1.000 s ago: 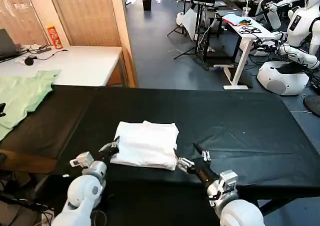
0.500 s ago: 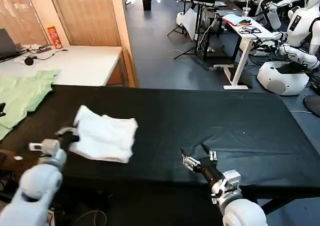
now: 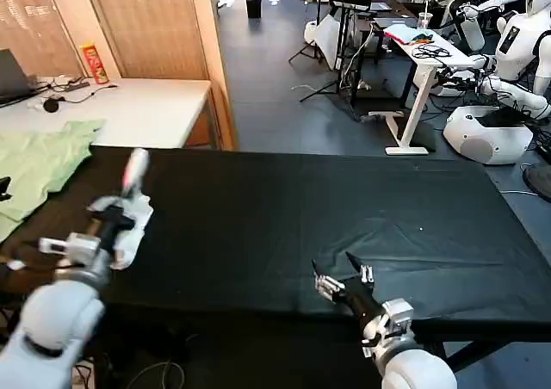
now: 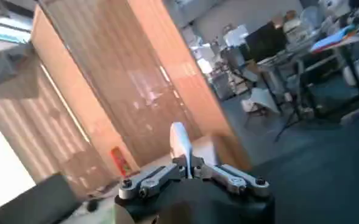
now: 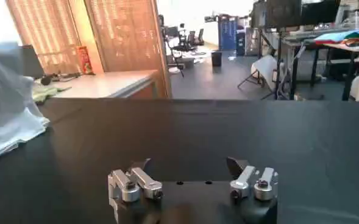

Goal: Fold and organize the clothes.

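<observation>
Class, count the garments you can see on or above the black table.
2: the white T-shirt bunched in the left tool near the table's left end; the pale green garment on the far-left corner.

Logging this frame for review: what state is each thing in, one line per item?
White T-shirt: folded bundle, lifted at the table's left end, held by the left gripper.
Left gripper: jaws shut on the T-shirt.
Right gripper: jaws open, empty, low over the black table.
Pale green garment: lying unfolded.

The left claw (image 3: 120, 213) has dragged the folded T-shirt (image 3: 133, 221) leftward and lifted it.
</observation>
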`<state>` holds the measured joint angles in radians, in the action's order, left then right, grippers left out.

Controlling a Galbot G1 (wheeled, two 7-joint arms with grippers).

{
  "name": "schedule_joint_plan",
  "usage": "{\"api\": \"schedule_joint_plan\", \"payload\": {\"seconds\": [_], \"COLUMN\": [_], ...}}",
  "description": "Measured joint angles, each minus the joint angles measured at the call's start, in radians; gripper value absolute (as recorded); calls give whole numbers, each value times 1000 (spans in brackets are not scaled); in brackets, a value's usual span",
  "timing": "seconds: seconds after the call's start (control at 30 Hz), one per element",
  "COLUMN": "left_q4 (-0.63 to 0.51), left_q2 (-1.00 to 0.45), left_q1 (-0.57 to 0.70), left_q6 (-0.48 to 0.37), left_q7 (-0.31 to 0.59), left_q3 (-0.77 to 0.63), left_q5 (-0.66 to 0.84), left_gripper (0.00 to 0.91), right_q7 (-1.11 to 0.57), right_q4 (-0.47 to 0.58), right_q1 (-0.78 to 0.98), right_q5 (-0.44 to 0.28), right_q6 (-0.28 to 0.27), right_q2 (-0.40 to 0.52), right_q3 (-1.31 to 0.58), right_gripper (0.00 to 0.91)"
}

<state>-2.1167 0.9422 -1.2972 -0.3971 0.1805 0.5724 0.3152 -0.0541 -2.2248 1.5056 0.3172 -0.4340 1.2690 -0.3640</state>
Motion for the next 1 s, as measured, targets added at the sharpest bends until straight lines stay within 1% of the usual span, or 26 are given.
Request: {"api": "schedule_joint_plan", "payload": {"seconds": [0.1,0.13,0.23,0.33,0.43,0.5,0.6,0.77,0.97,1.0], "left_q4": [3,10,41,73,84,85,84,76,79,79], "left_q2": [73,99,180,247,293,304,305,294,296,298], "left_q1": [20,27,44,57,66,63,55,47,18,13], "left_q6": [9,16,39,59,90,126,162,171,187,190], "left_q7": [6,7,-1,-26,-72,-110,-140,-138,-135,-134], "left_q3": [-108,-141,-232,-302,-350,-370,-375,-358,-334,-330], "left_q5": [14,14,9,-7,-28,-50,-72,-77,-107,-109], "left_gripper": [0,878,878,878,878,878,878,878,878,878], "right_q7": [1,1,1,2,1,-2,-23,-59,-66,-65], "right_q4": [-4,-6,-6,4,19,31,50,110,204,223], "right_q1": [4,5,5,-3,-19,-37,-70,-149,-241,-257], "right_q5": [5,10,34,41,49,70,109,163,176,176], "right_q6": [-7,-10,-21,-30,-45,-59,-82,-113,-129,-130], "right_q2": [1,0,-5,-9,-10,-9,-6,13,63,74], "right_q3": [-2,-4,-8,1,18,35,59,110,180,192], "right_gripper": [878,878,878,878,878,878,878,878,878,848]}}
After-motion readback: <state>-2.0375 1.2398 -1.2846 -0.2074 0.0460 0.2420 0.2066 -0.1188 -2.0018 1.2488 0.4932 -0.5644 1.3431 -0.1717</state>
